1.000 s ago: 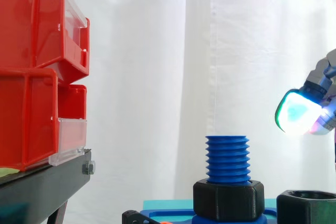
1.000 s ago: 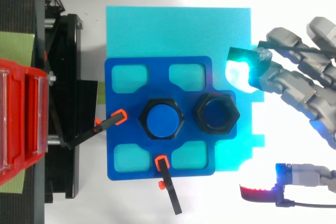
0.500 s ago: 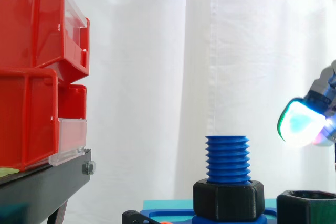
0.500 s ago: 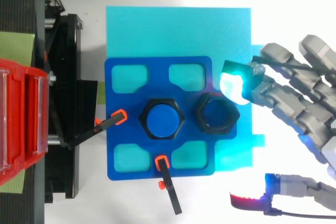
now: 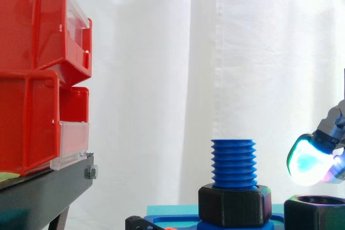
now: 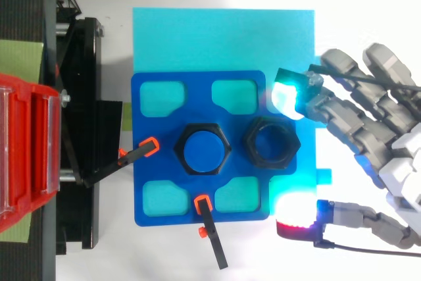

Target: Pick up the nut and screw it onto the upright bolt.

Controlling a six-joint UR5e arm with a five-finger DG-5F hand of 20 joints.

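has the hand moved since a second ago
Yes. In the side view the hand has dropped from above the top of the blue bolt to just over the loose nut.

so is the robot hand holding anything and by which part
Nothing is held: the robot hand is open, near the loose black hexagonal plastic nut.

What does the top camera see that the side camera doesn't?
From above: the blue plate with its cut-outs, the cyan sheet under it, two clamps, the hole through the loose nut, and the hand spread open beside that nut. From the side: the bolt with its threads, how far it rises above the black nut at its base, and a glowing fingertip higher than the loose nut's top. Both: bolt, both nuts, red bins, hand.
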